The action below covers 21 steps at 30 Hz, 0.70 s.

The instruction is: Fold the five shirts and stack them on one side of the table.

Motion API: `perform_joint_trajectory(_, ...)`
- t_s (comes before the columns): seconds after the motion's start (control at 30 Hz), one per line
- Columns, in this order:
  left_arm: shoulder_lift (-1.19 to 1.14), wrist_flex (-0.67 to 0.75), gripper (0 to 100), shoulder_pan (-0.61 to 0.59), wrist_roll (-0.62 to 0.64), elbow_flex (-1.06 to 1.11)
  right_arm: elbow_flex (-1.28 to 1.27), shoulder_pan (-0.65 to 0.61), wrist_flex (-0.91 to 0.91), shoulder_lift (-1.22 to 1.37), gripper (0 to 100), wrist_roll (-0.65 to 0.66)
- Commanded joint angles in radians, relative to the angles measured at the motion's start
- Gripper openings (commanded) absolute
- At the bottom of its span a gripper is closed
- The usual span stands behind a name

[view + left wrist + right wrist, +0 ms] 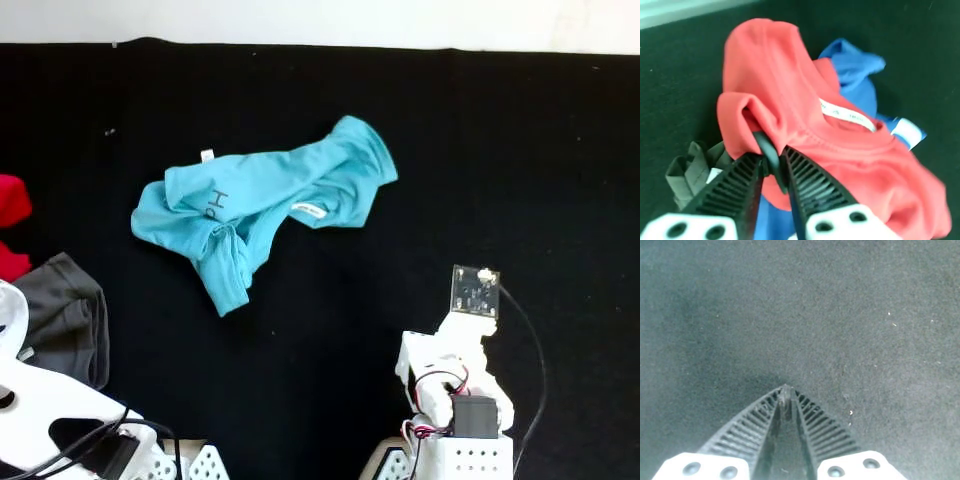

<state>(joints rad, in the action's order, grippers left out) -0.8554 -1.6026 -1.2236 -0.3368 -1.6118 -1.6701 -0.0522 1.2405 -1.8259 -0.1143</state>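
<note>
At the high view's left edge sits the red shirt [10, 200], a fold pinched in the left gripper [771, 152], beside a grey shirt [65, 310]. The teal shirt [270, 195] lies upper centre. The right gripper [785, 392] is clenched, empty.

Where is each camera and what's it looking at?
High: fixed above, looking down at the table, teal shirt, left arm, right arm.
Left wrist: on that arm, facing the left gripper, shut on the red shirt over a blue shirt.
Right wrist: on that arm, facing the shut right gripper and table.
Shared: high and left wrist show the red shirt and grey shirt.
</note>
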Motion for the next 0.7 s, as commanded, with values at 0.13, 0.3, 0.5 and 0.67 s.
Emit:
perform_joint_trajectory(0.13,0.076,-0.17,18,0.045,-0.138,-0.047,-0.139,-0.01,0.005,-0.007,1.2,0.011)
perform_joint_trajectory(0.3,0.188,-0.172,27,0.051,-0.137,-0.039,-0.139,-0.01,0.005,-0.007,1.2,0.011)
perform_joint_trajectory(0.5,0.352,-0.175,27,0.111,-0.137,-0.038,-0.139,-0.01,0.005,-0.007,1.2,0.011)
perform_joint_trajectory(0.67,0.455,-0.176,27,0.177,-0.135,0.13,-0.139,-0.01,0.005,-0.007,1.2,0.011)
